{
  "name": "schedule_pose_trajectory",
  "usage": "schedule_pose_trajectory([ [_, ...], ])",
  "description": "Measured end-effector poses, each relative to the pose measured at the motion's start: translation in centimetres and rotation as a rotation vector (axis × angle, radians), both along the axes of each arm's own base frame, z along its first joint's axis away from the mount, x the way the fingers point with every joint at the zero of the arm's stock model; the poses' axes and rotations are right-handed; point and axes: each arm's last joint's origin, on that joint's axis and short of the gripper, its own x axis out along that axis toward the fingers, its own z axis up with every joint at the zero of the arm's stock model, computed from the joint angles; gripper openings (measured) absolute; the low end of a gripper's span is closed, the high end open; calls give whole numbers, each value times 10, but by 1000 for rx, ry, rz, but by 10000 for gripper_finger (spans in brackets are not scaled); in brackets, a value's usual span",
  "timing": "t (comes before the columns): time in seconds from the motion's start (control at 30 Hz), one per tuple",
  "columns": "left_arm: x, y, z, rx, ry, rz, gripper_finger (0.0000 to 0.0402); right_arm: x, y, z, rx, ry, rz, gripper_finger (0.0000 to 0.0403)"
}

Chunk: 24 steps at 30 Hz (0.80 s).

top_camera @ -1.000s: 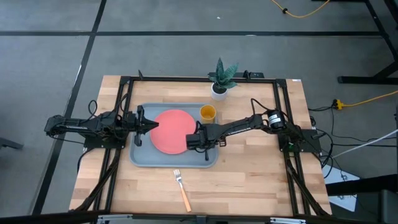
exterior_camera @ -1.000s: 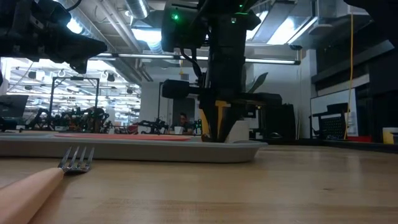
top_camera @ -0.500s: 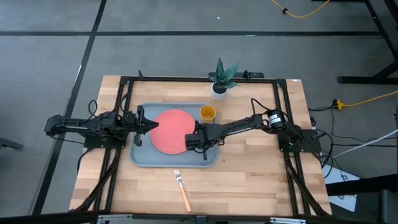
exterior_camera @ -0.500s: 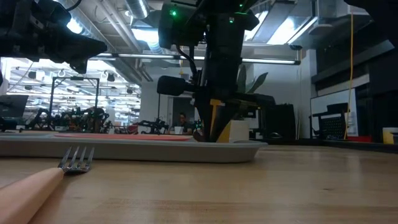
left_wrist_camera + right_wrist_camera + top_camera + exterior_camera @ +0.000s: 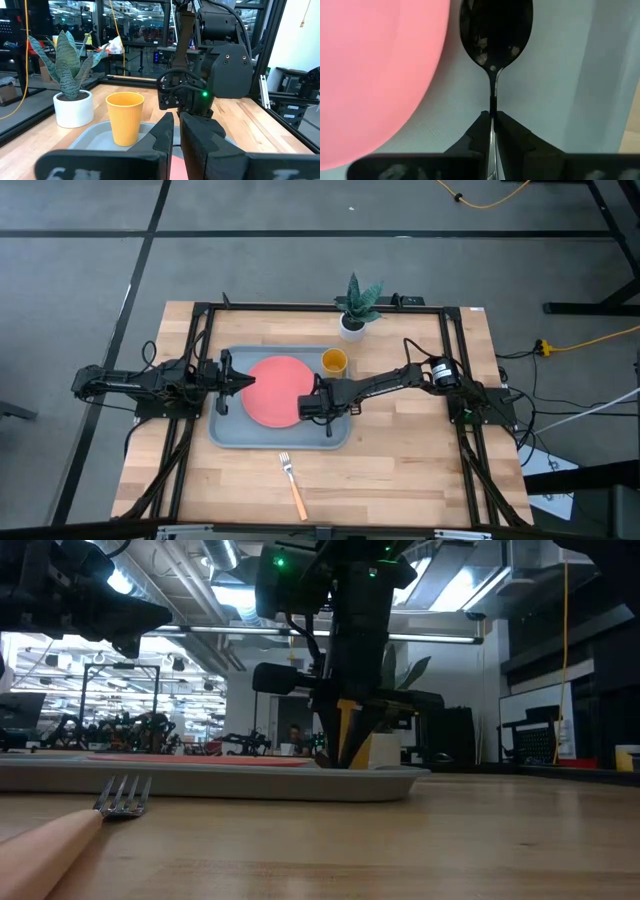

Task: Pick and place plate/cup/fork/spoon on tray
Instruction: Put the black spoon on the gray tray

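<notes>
High view: plate [image 5: 276,390] and cup [image 5: 334,361] on tray [image 5: 228,435]; fork [image 5: 292,486] on table [image 5: 420,470]. Left gripper [image 5: 241,380] at plate's edge, right gripper [image 5: 304,407] over tray.
Left wrist view: fingers nearly together, empty.
Right wrist view: fingers pinch spoon [image 5: 495,35] handle, bowl beside plate.

The tabletop [image 5: 420,470] is pale wood in long planked strips. On it the tray [image 5: 228,432] is grey-blue, and the plate [image 5: 270,390] is plain coral-pink. The cup [image 5: 334,361] is yellow-orange with fine ribbing. The spoon [image 5: 495,35] is glossy silver. The fork [image 5: 291,483] has silver tines and a light orange handle. The plant [image 5: 359,299] has banded green leaves in a white pot [image 5: 351,326]. Both arms are black.
</notes>
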Motion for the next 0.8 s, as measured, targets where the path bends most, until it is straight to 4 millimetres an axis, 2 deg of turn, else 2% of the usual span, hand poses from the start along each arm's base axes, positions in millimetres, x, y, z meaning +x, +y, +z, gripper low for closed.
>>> schedule_pose_trajectory([
  [0.17, 0, 0, 0, 0, 0, 0, 27, -1, -1, 0, -6, 4, -56, 33],
  [0.8, 0, 0, 0, 0, 0, 0, 27, -5, -1, 0, 3, 45, -69, 33],
])
